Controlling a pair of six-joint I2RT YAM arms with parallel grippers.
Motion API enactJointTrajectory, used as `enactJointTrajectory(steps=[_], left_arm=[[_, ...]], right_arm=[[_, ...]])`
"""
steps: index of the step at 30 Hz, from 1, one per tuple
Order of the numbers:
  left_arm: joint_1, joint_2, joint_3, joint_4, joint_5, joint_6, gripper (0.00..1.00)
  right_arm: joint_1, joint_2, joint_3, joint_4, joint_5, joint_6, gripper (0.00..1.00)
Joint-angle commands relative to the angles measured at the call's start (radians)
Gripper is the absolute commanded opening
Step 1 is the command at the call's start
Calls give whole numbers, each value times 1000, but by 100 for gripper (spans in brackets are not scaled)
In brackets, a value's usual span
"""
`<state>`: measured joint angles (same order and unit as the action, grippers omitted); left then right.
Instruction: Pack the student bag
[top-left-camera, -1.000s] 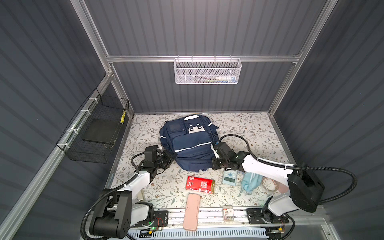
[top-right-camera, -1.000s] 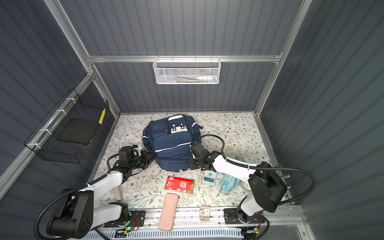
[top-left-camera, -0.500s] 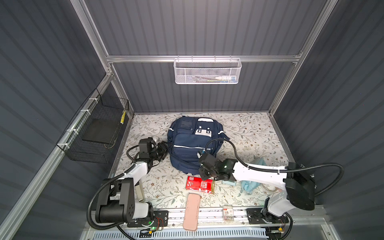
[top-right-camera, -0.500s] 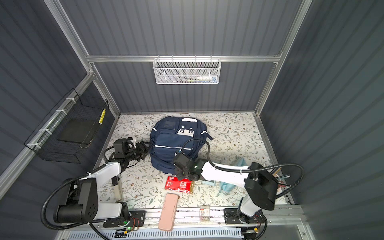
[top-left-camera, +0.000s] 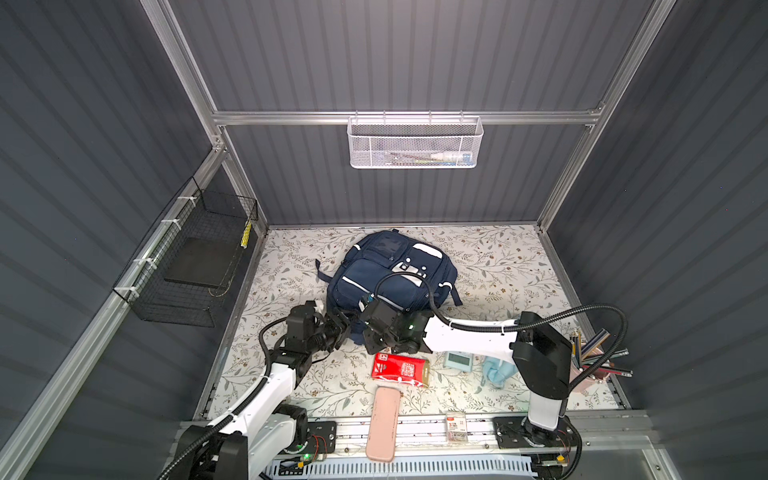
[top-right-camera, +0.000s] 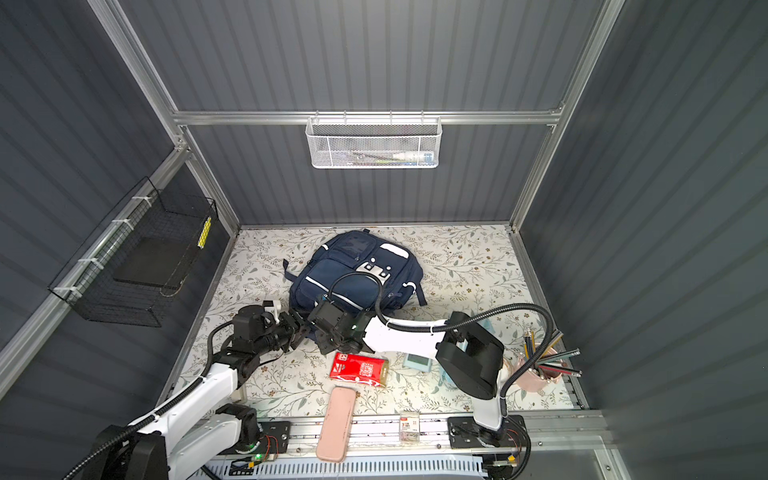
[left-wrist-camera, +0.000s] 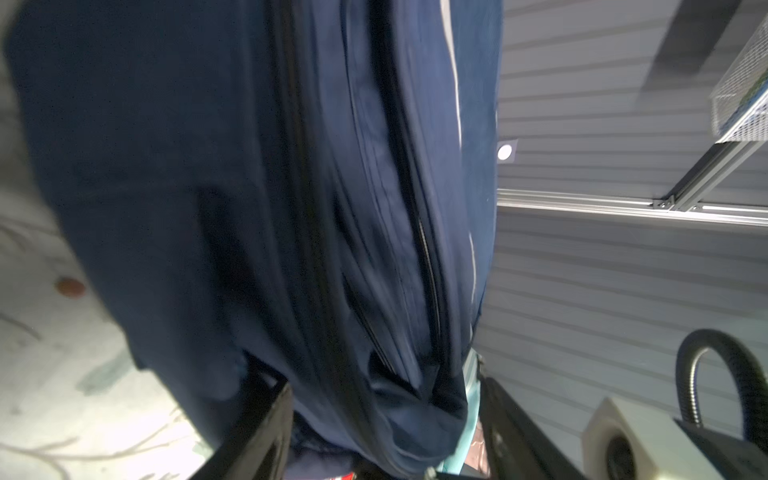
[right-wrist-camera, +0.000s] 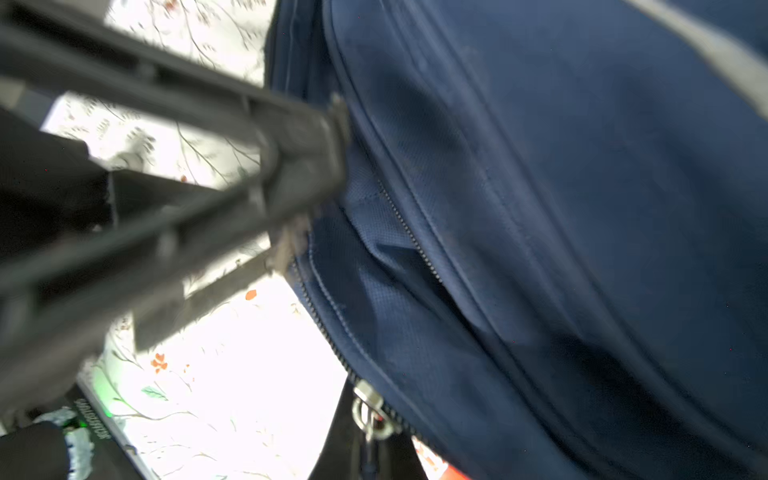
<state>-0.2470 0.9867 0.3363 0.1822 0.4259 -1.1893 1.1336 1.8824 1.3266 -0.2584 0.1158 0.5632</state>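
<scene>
The bag (top-left-camera: 390, 274) lies on the bench (top-left-camera: 503, 266). My right claw (right-wrist-camera: 370, 434) is clamped on its zip pull (right-wrist-camera: 369, 409); my left claw (top-left-camera: 342, 327) stands apart beside it. Outside lie the red box (top-left-camera: 400, 370) and pink case (top-left-camera: 384, 422), unpacked.

Floral tabletop (top-left-camera: 498, 257) carries student bag (top-left-camera: 386, 274) and red carton (top-left-camera: 400, 370).

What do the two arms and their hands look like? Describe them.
The left arm and right arm match: white link shells, black joints, black ribbed cable hoses looping alongside. The left hand and right hand are black with slim dark fingers. A small green light shows by the right wrist.
</scene>
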Motion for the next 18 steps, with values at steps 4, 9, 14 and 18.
enactJointTrajectory(steps=[4,9,14,18], left_arm=[[-17,143,47,143,-33,-52,49],[4,210,70,183,19,-16,0],[60,136,135,15,31,74,0],[133,86,152,-59,78,109,0]], right_arm=[[38,-1,30,72,6,-20,0],[23,-33,6,38,18,-31,0],[-46,-127,-152,-23,67,-38,0],[-125,-224,-294,-28,81,-33,0]])
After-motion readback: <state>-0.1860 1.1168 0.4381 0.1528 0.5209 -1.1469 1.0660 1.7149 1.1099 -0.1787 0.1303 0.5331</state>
